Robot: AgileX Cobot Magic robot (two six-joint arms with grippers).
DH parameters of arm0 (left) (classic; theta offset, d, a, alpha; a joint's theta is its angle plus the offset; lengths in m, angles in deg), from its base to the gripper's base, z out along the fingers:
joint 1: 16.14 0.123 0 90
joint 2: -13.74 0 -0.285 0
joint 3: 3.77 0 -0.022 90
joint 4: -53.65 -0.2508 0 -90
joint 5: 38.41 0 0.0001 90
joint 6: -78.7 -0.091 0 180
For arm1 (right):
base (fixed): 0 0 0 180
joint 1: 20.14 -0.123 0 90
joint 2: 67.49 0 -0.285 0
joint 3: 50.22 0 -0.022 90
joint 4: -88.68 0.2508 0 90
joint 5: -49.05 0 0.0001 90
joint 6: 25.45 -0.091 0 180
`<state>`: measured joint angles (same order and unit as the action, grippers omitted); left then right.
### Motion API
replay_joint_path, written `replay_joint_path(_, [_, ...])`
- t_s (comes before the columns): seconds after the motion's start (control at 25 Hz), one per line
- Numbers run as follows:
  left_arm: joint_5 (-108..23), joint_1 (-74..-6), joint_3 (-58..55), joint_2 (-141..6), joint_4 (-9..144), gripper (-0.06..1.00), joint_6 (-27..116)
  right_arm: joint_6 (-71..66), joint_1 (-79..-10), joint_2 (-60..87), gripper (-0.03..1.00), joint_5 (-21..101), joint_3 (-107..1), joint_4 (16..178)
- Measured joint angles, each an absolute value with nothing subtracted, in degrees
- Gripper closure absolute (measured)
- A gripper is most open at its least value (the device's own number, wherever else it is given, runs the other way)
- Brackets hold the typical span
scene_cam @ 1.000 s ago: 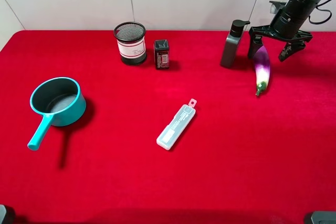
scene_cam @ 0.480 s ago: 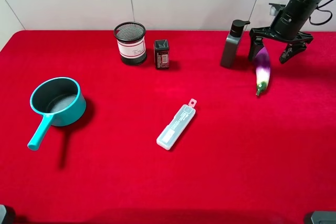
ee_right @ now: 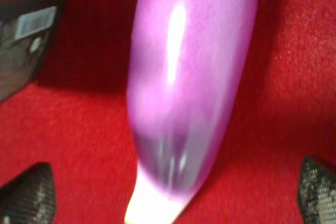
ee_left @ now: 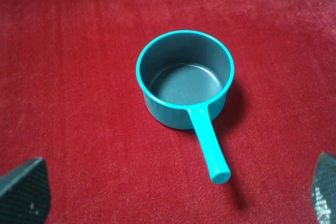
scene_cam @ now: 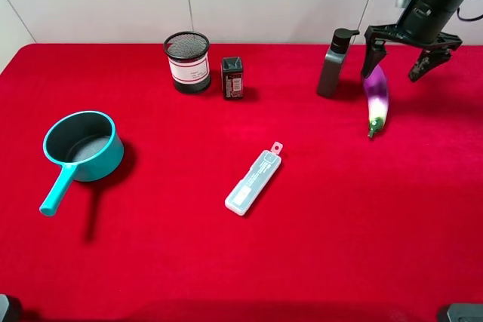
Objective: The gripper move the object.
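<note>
The purple eggplant lies on the red cloth at the far right, with its green stem toward the front. It fills the right wrist view. My right gripper is open and hangs just above the eggplant's thick far end. Its fingers stand either side of the eggplant without touching it, and its fingertips show at the edges of the wrist view. My left gripper is open and empty over the cloth near a teal saucepan. It is out of the high view.
A grey pump bottle stands right beside the eggplant, on its left. A teal saucepan sits at the left. A mesh cup and a small black box stand at the back. A translucent plastic case lies mid-table.
My right gripper has risen and drawn back a little to the right, staying open. The eggplant has stayed where it was.
</note>
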<state>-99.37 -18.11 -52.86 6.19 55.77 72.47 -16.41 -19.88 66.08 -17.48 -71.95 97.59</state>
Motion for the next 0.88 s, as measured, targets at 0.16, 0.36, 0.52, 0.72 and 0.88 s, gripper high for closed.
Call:
replay_joint_path(0.16, [-99.4, -18.1, -52.9, 6.2, 55.8, -0.04, 72.5, -16.9, -19.9, 63.1, 0.27, -19.3, -72.0, 97.7])
replay_joint_path(0.36, [-99.4, -18.1, -52.9, 6.2, 55.8, -0.04, 72.5, -17.1, -19.9, 58.3, 0.27, -20.4, -72.0, 97.6])
replay_joint_path(0.52, [-99.4, -18.1, -52.9, 6.2, 55.8, -0.04, 72.5, -18.3, -20.4, 54.4, 0.27, -20.4, -72.0, 96.3])
replay_joint_path(0.72, [-99.4, -18.1, -52.9, 6.2, 55.8, -0.04, 72.5, -20.0, -22.8, 48.8, 0.27, -20.5, -72.0, 93.5])
replay_joint_path(0.88, [-99.4, -18.1, -52.9, 6.2, 55.8, -0.04, 72.5, -20.3, -24.3, 44.5, 0.27, -20.6, -72.0, 92.9])
